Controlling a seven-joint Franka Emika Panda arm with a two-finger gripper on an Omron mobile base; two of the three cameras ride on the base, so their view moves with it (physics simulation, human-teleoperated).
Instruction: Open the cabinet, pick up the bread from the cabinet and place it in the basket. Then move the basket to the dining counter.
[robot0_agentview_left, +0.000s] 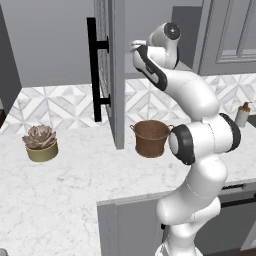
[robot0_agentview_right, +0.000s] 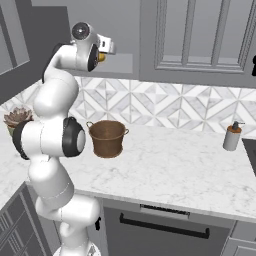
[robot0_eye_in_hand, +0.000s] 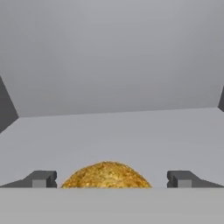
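Reaching up into the open cabinet (robot0_agentview_left: 116, 75), our gripper (robot0_eye_in_hand: 111, 180) has its jaws spread wide, one finger (robot0_eye_in_hand: 41, 179) on either side of the bread (robot0_eye_in_hand: 106, 176) and neither touching it. We see the golden bun sitting on the grey cabinet shelf (robot0_eye_in_hand: 131, 135), low between the fingers — nothing is held. In the right base view a sliver of orange bread (robot0_agentview_right: 102, 57) shows just past the hand at the shelf edge. The cabinet door, with its long black handle (robot0_agentview_left: 93, 70), stands swung out toward us. Below on the marble table (robot0_agentview_left: 75, 190) the brown basket (robot0_agentview_left: 150, 138) sits upright, just right of the door's lower edge. A potted succulent (robot0_agentview_left: 41, 143) stands well apart to the left, and a soap dispenser (robot0_agentview_right: 231, 136) far to the right.
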